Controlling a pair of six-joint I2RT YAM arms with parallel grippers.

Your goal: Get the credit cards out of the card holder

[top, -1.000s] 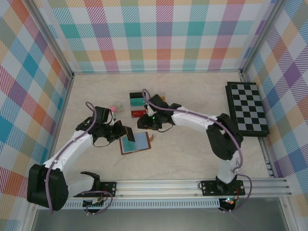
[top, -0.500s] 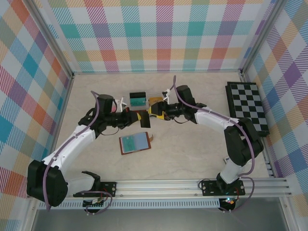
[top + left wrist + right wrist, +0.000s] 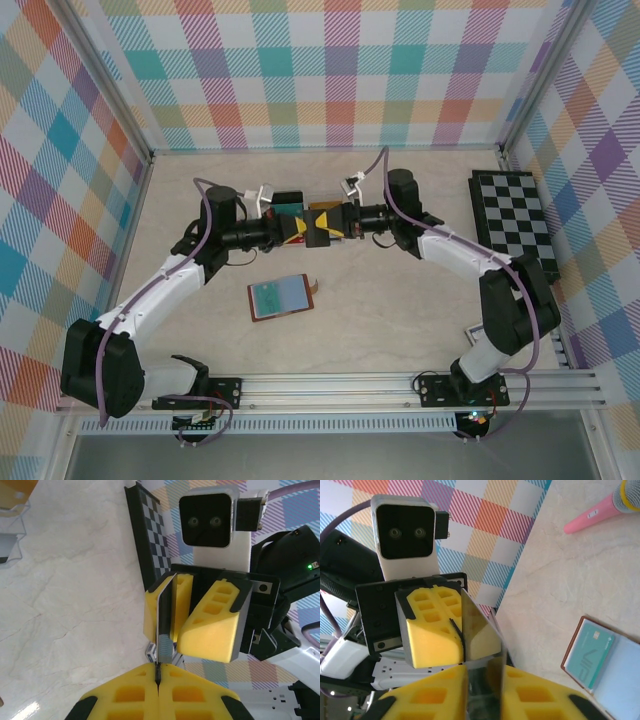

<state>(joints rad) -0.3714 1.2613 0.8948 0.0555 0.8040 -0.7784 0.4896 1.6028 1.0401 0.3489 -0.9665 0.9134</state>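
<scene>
My left gripper (image 3: 300,227) (image 3: 159,672) is shut on a dark credit card (image 3: 166,615) (image 3: 480,625), held edge-up in the air over the back middle of the table. My right gripper (image 3: 326,222) (image 3: 485,680) faces it head-on. Its yellow fingers (image 3: 215,625) stand on either side of the card's free end, and a narrow gap still shows between the pads. The brown card holder (image 3: 283,297) (image 3: 572,647) lies open on the table nearer the arms. A teal credit card (image 3: 268,296) (image 3: 590,652) sits in its left page.
A clear compartment box (image 3: 290,205) (image 3: 12,520) with coloured cards stands just behind the two grippers. A black-and-white chessboard (image 3: 515,225) (image 3: 150,545) lies along the right wall. A pink microphone (image 3: 600,507) rests on the table. Plaid walls close in three sides.
Both grippers lifted and swung toward the back until they met tip to tip. The left carried the dark card up from beside the holder. The right's fingers narrowed around the card's free end.
</scene>
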